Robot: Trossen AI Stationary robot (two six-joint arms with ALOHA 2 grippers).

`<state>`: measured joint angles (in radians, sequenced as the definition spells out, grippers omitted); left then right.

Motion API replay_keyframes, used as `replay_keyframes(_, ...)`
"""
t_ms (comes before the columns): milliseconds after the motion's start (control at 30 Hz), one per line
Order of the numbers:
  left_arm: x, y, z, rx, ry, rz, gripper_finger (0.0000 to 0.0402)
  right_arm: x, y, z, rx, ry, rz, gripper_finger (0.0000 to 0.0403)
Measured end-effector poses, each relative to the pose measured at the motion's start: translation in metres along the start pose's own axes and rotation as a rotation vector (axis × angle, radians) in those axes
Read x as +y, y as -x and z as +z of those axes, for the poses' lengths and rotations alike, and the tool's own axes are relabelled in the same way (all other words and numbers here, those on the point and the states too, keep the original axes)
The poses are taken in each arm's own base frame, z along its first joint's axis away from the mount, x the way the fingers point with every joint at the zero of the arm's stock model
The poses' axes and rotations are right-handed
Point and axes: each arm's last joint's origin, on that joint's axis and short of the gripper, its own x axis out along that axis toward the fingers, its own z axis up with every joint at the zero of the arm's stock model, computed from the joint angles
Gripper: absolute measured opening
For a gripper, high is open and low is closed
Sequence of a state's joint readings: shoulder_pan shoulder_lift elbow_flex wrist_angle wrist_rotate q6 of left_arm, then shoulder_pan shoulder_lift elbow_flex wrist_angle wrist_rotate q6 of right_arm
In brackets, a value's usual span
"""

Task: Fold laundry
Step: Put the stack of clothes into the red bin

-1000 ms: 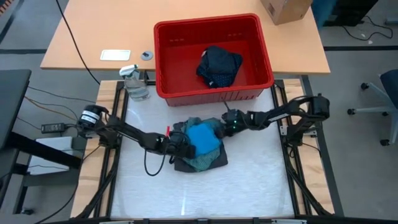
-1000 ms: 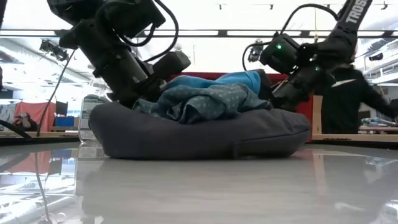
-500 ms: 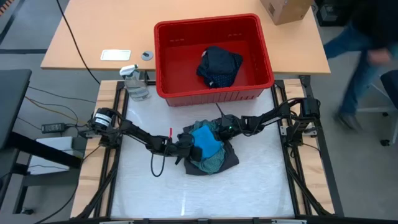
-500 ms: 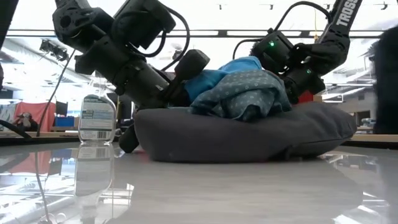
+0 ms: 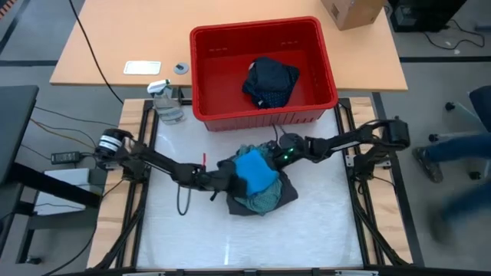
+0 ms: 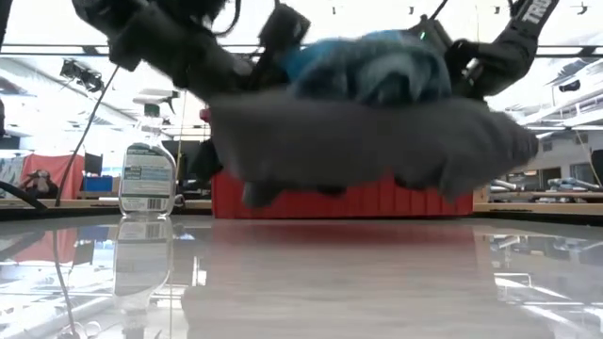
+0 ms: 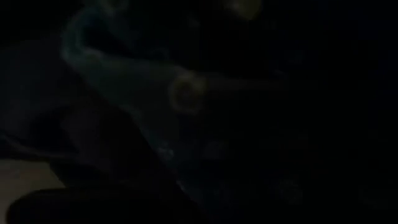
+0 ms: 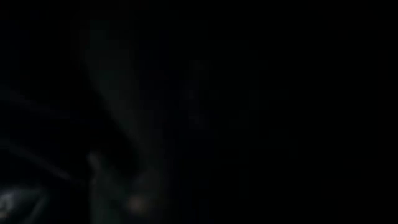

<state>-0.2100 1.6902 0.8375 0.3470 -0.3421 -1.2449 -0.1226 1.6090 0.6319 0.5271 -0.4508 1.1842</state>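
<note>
A bundle of laundry hangs above the table's middle. It has a bright blue piece [image 5: 253,170] on top, a teal dotted piece [image 5: 261,199] under it and a dark grey piece [image 6: 367,141] at the bottom. My left gripper [image 5: 227,176] is dug into the bundle's left side. My right gripper [image 5: 275,157] is dug into its far right side. Cloth hides the fingers of both. A navy dotted piece [image 5: 270,82] lies in the red bin [image 5: 222,46]. Teal cloth [image 7: 124,93] fills the dark left wrist view. My left gripper holds the bundle at its left side [image 5: 232,181], coming in from the table's left and slanting a little downward. Cloth covers the fingers, so the layers held do not show. The bundle hangs clear of the table, and the grey piece sags below [image 6: 264,188]. My right gripper holds the bundle at its far right side [image 5: 278,165], coming in from the table's right. The cloth hides the place of contact. That side is raised as high as the left, and the grey piece's right end [image 6: 499,141] droops slightly.
The red bin stands just beyond the table's far edge, close behind the bundle. A clear spray bottle [image 5: 167,103] stands at the far left corner. On the desk behind lie a flat white object [image 5: 143,67] and a cardboard box [image 5: 351,11]. The white table top [image 5: 230,238] lies bare near me.
Both grippers have risen and tipped their fronts upward. The bundle lay on the table a second ago and slid a little toward the right edge. It is now lifted clear as one heap, and the red bin shows under it in the low view.
</note>
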Motion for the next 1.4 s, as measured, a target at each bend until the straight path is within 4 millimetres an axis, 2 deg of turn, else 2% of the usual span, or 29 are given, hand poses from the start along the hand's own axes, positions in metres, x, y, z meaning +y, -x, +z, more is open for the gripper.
replay_keyframes(100,-0.021,0.016,0.013,-0.048,0.058,-0.072,0.0088,0.019,0.013,0.002,-0.016,0.011,0.079,0.013)
replay_keyframes(267,-0.065,0.043,0.041,-0.099,0.024,-0.069,0.0088,0.056,0.042,0.008,-0.085,0.046,0.21,0.013)
replay_keyframes(400,-0.108,0.064,0.07,-0.17,-0.049,-0.05,0.0088,0.093,0.073,0.021,-0.158,0.091,0.335,0.013)
replay_keyframes(533,-0.143,0.085,0.112,-0.263,-0.156,-0.011,0.0088,0.129,0.106,0.042,-0.233,0.176,0.373,0.013)
replay_keyframes(633,-0.146,0.094,0.151,-0.322,-0.191,0.076,0.0088,0.144,0.123,0.067,-0.324,0.24,0.319,0.013)
replay_keyframes(800,-0.133,0.104,0.221,-0.357,-0.25,0.1,0.0088,0.157,0.144,0.124,-0.433,0.32,0.256,0.013)
replay_keyframes(1067,-0.065,0.111,0.324,-0.398,-0.259,0.12,0.0088,0.143,0.165,0.229,-0.564,0.292,0.166,0.013)
replay_keyframes(1133,-0.048,0.11,0.344,-0.402,-0.266,0.115,0.0088,0.135,0.168,0.255,-0.585,0.281,0.147,0.013)
replay_keyframes(1233,-0.015,0.101,0.364,-0.355,-0.248,0.161,0.0088,0.108,0.161,0.29,-0.555,0.245,0.117,0.013)
replay_keyframes(1300,0.006,0.091,0.37,-0.289,-0.247,0.213,0.0088,0.087,0.148,0.307,-0.52,0.213,0.101,0.013)
replay_keyframes(1400,0.038,0.075,0.373,-0.188,-0.273,0.339,0.0088,0.055,0.127,0.321,-0.49,0.186,0.047,0.013)
